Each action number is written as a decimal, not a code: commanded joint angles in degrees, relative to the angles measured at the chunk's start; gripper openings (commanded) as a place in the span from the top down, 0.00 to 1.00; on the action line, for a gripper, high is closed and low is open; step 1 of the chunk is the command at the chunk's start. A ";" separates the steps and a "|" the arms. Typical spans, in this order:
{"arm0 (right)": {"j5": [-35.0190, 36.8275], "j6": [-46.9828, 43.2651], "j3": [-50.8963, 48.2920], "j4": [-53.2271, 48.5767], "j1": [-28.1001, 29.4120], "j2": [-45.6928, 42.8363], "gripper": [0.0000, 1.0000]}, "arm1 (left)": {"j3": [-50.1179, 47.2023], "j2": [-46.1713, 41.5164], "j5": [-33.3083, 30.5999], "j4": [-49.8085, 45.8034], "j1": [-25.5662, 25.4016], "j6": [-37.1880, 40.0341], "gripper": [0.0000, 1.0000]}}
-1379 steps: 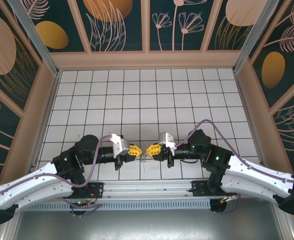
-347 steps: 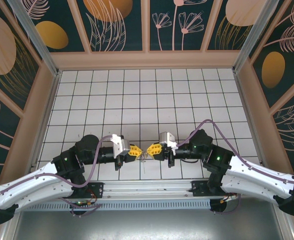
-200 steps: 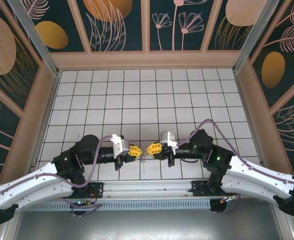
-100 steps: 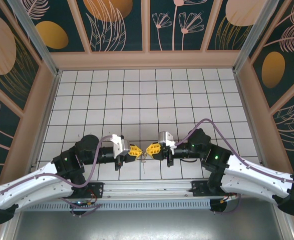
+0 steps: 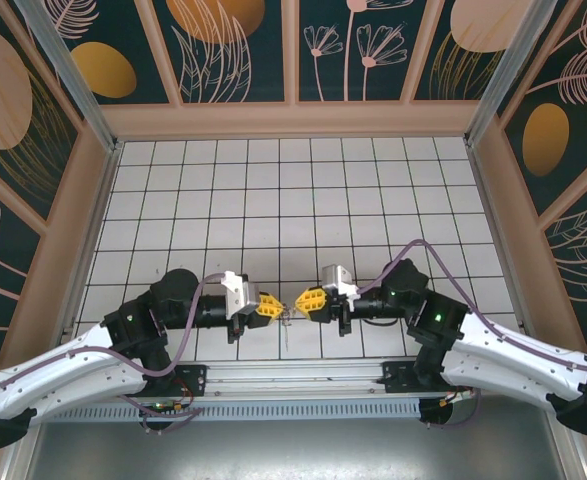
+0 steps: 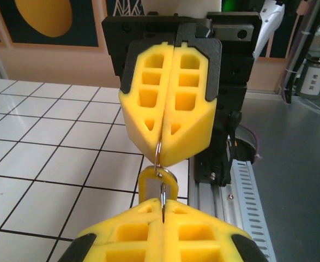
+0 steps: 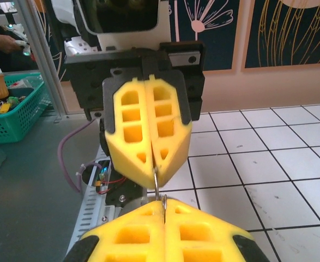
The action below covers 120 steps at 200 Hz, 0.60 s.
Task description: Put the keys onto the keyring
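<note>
Green basket (image 7: 17, 117) holds small mixed items.

Looks out over the right gripper (image 7: 164, 203), yellow fingers pressed flat together at the bottom edge. Faces the left gripper (image 7: 152, 179) head-on, likewise closed, tip pointing down, close to the right one but apart. Between the two tips, pinched one in each seam, two thin silvery slivers of metal, seen edge-on. Behind to the right, white tiled floor (image 7: 258, 164) with dark grout. To the left, a grey surface, a slotted metal rail (image 7: 91, 210), a purple cable (image 7: 67, 147) and a teal basket (image 7: 10, 106).
</note>
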 commanded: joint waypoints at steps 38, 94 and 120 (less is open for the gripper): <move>1.05 1.90 -6.26 4.07 -0.16 -5.03 1.00 | 2.48 -1.24 -1.75 -0.88 0.17 2.06 1.00; 0.11 6.29 -10.99 15.84 -0.10 -6.14 1.00 | 2.48 -0.17 -1.10 1.09 0.19 1.63 1.00; 0.46 9.57 -13.65 23.89 -0.03 -5.65 1.00 | 3.00 -0.73 -0.47 -0.10 0.13 2.43 1.00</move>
